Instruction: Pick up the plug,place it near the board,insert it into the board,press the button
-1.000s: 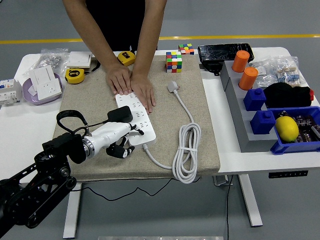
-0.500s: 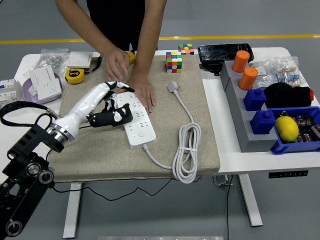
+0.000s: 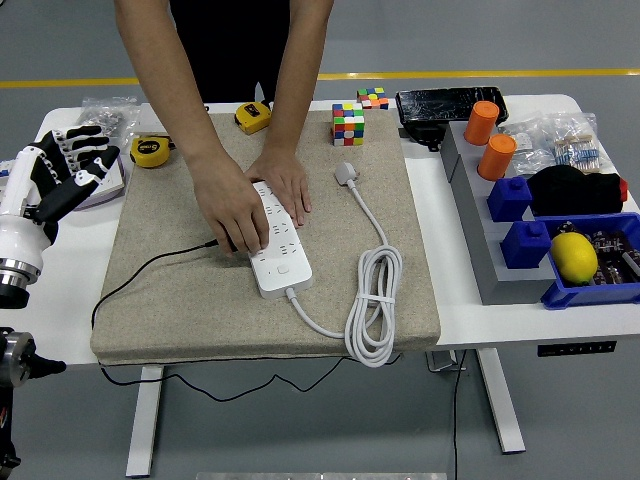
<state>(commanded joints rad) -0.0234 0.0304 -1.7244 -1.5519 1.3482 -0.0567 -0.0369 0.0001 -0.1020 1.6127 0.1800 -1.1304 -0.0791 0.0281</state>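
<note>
Left robot hand (image 3: 62, 165), white with black joints, raised at the 9 o'clock edge of the view, over the desk's left end; fingers spread apart, gripping nothing. No right robot hand in view.

Yellow tape measure (image 3: 149, 151) at 10 o'clock, on the far left corner of the beige fabric mat (image 3: 180, 300). Thin black cable (image 3: 140, 275) runs across the mat from its left edge toward the centre.

Person at 12 o'clock, far side. One hand (image 3: 232, 208) lies over the left side of the white rectangular power strip (image 3: 279, 251), covering the spot where the black cable ends; black plug hidden beneath it, cannot tell if seated. Other hand (image 3: 286, 184) presses flat on the strip's far end.

Strip's own white cord (image 3: 371, 300) lies coiled at 5 o'clock of the strip, its white plug (image 3: 346, 173) loose on the mat at 1 o'clock.

Multicoloured puzzle cube (image 3: 347, 124) at the mat's far edge. Two orange cylinders (image 3: 488, 138) and a yellow lemon (image 3: 573, 256) in a blue bin (image 3: 610, 290) at 3 o'clock.
</note>
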